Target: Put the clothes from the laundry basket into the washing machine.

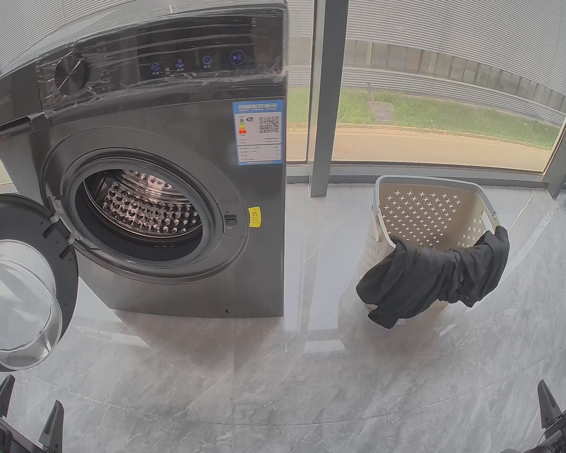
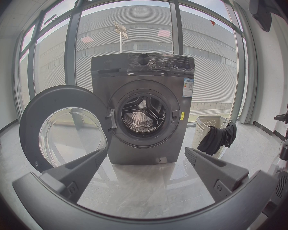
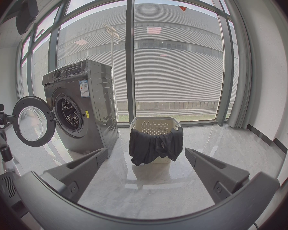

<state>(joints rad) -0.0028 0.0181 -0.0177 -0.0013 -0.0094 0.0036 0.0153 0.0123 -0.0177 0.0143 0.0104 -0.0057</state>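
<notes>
So we see the black cloth garment point(image 1: 434, 278) draped along the near rim of the cream perforated plastic laundry basket point(image 1: 431, 212), ahead of the right end effector point(image 1: 563, 388), probably the nearer one; it and the left end effector point(image 1: 28, 410) gape wide, empty.

Grey washing machine point(image 1: 170, 158) stands with its round door point(image 1: 19, 284) swung open; beside it, a black garment point(image 1: 434, 275) drapes over the cream laundry basket's point(image 1: 421, 212) near rim

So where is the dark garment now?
The dark garment hangs over the near rim of the laundry basket, right of the washing machine in the head view.
</notes>
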